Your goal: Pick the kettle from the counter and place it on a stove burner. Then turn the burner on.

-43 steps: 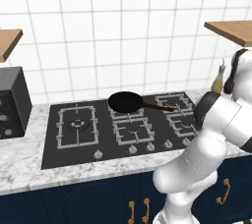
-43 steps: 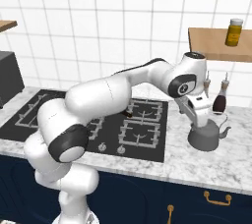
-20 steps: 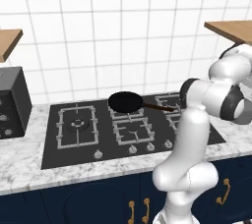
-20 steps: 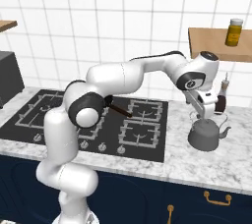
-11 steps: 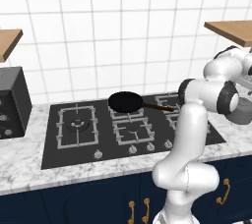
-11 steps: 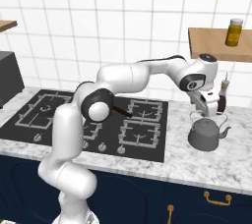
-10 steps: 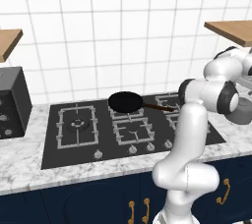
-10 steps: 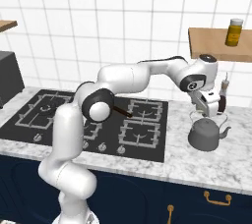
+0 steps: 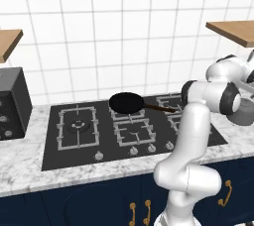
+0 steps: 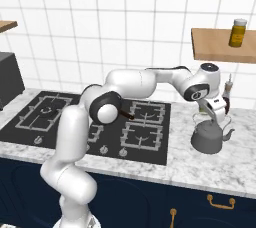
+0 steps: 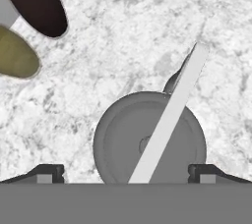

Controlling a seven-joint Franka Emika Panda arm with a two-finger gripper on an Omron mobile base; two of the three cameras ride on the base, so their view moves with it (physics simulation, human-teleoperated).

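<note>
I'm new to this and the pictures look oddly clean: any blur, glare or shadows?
Right base view: sharp, evenly lit, with no visible shadow around the kettle on the counter. Hand view: kettle handle bright white, marble slightly soft, no glare. Left base view: crisp, flat light.

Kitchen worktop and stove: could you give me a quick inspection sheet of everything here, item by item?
Surface: marbled counter, black cooktop set into it.
Job's things: kettle upright on the counter right of the cooktop; large stove burner bare.
Clutter: black frying pan on a rear burner; two bottles near the kettle; jar on the wall shelf; dark appliance at far left.
Tool: tool directly above the kettle, fingers spread either side of its handle, not gripping.
Cables: nothing seen.
Surroundings: white tiled wall, navy cabinets with brass handles.
</note>
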